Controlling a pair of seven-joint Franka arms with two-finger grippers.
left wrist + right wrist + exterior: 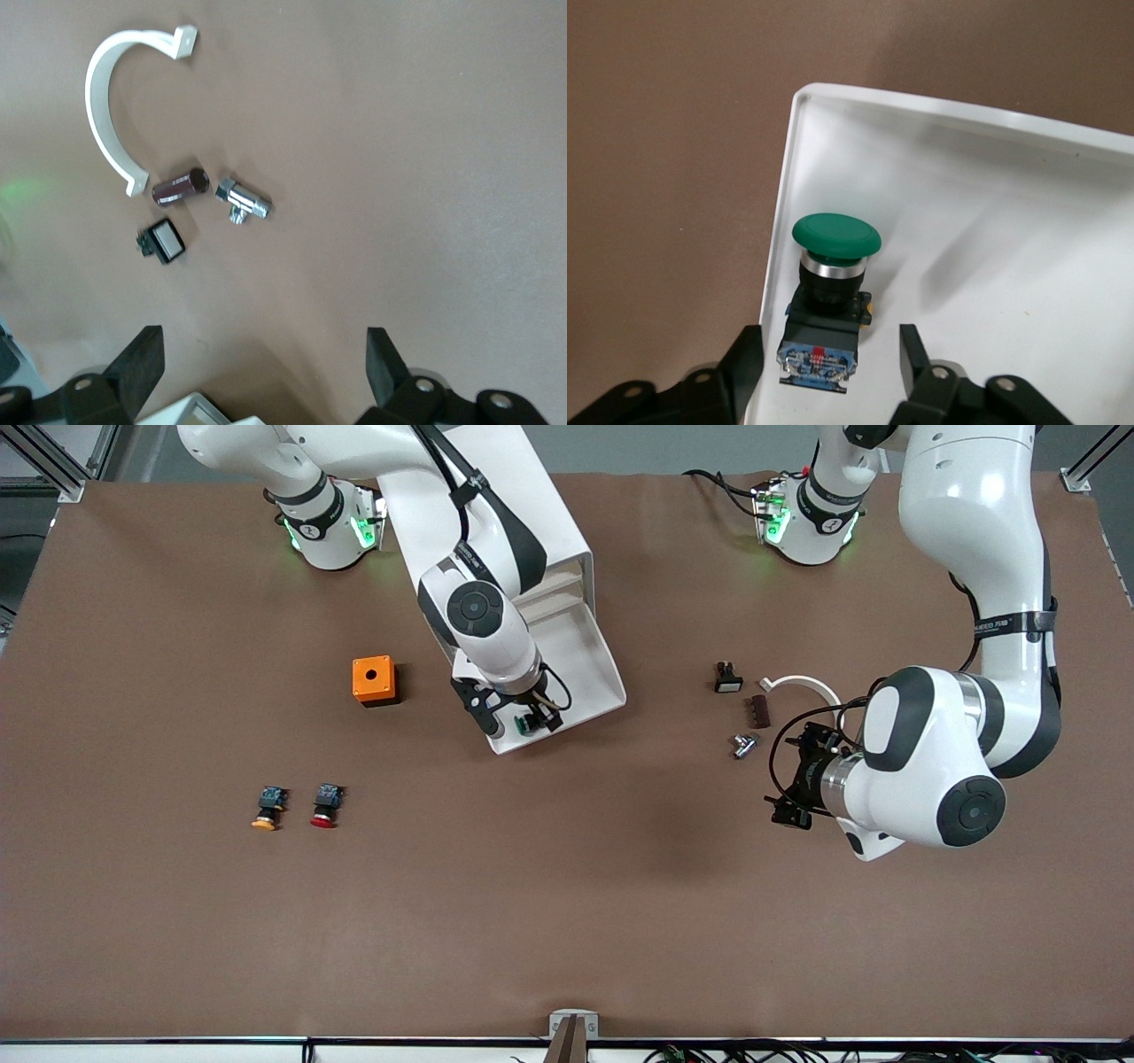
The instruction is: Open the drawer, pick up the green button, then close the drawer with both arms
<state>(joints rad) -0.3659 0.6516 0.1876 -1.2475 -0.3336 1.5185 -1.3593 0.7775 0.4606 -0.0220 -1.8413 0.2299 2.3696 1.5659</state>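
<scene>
The button (833, 292), green-capped with a black-and-blue body, lies on its side in a corner of the pulled-out drawer (595, 657), close against the tray's rim. The right gripper (518, 713) hangs over that corner, its two black fingers (749, 354) spread on either side of the button's body, not visibly touching it. The drawer juts from the white cabinet (523, 514) toward the front camera, the right arm (478, 602) reaching over it.

Nearest the front camera, an orange-capped button (267, 808) and a red-capped button (326, 806) lie side by side toward the right arm's end of the table. Farther back sits an orange box (374, 680) with a round hole in its top, beside the drawer.

Toward the left arm's end, the left gripper (791, 786) hovers over bare brown table (567, 921), its fingers (142, 363) spread wide and holding nothing. Just beside it lie a chrome valve fitting (242, 200), a dark cylindrical part (180, 188), a small square-faced switch (162, 242) and a white curved clamp (111, 115), clustered close together.
</scene>
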